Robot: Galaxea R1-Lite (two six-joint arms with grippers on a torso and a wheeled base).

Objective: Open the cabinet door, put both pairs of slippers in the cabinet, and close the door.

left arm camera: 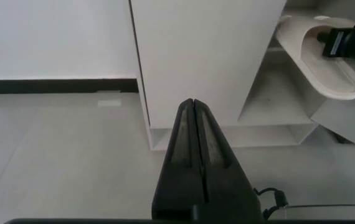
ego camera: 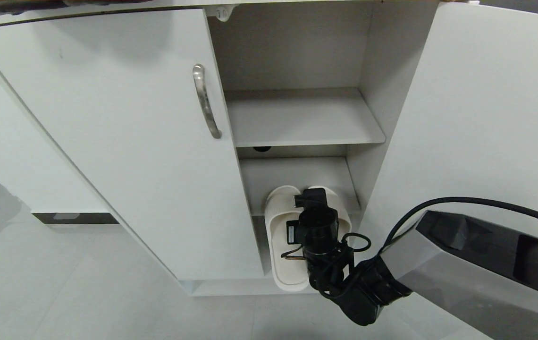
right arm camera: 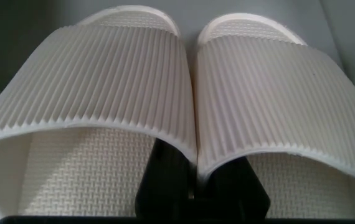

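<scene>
While the right hand (ego camera: 310, 204) is clamped on the inner edges of the pair of slippers (ego camera: 282, 236) (toes over the lower shelf (ego camera: 297, 172) just ahead of it), placing looks half done, so next comes pushing forward and letting go; the left hand (left arm camera: 194, 134) is pressed together, idle.

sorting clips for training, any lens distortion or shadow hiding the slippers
Head view: wide lens bows the edges of the closed cabinet door, shadow across its top; slippers evenly lit. Right wrist view: deep shadow under the straps around the right end effector. Left wrist view: even light.
</scene>
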